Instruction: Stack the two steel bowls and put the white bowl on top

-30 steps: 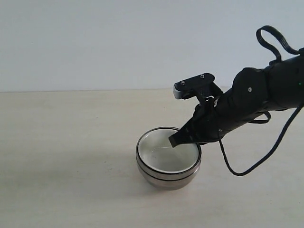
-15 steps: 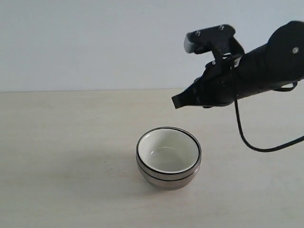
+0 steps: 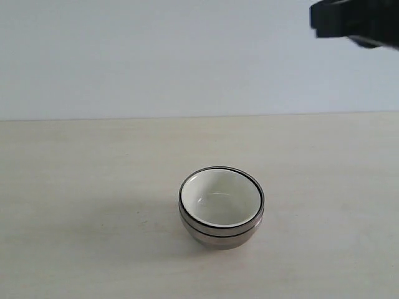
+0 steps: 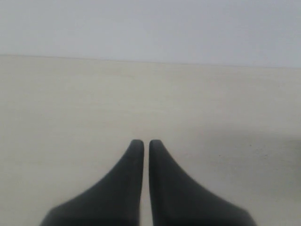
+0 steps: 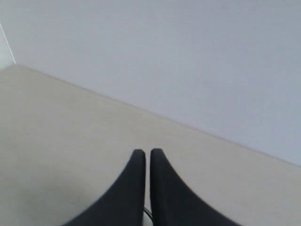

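Note:
The two steel bowls (image 3: 219, 235) stand nested in the middle of the table, one inside the other. The white bowl (image 3: 221, 200) sits inside the upper steel bowl, upright and empty. My right gripper (image 5: 147, 153) is shut with nothing between its fingers, high above the table. In the exterior view only a dark part of the right arm (image 3: 355, 22) shows at the top right corner, far from the bowls. My left gripper (image 4: 143, 143) is shut and empty over bare table; it does not show in the exterior view.
The pale wooden table (image 3: 87, 187) runs back to a plain light wall (image 3: 156, 56). A thin black bowl rim shows past the right gripper's fingers.
My right arm has risen from the white bowl's rim and drawn back up to the right, almost out of the exterior view. The bowls have not moved.

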### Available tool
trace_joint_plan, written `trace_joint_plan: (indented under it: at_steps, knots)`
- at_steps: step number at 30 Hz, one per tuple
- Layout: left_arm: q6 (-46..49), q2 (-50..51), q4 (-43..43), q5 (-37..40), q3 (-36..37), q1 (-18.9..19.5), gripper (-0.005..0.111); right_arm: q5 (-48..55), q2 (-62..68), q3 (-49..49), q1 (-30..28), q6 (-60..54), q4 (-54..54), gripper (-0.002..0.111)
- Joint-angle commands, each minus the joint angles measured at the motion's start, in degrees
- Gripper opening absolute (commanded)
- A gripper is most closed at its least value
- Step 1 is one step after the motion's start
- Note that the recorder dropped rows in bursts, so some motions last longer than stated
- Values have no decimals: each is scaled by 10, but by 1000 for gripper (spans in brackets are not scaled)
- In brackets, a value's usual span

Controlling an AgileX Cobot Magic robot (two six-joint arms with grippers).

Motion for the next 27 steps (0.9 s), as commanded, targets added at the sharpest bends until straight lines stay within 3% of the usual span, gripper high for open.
trace_joint_plan:
  at_steps: [1,9,17,27]
  knots:
    - [-3,-2,0,-4,2,-3,4,10,-131,26,-1,5,3,0]
    - [-3,-2,0,-4,2,-3,4,13,-400,76,-1,20,3,0]
    - [-3,-2,0,-4,2,-3,4,2,-519,80,-3,58,-19,0]
    - [-3,-2,0,-4,2,-3,4,20,-567,83,-178,73,-28,0]
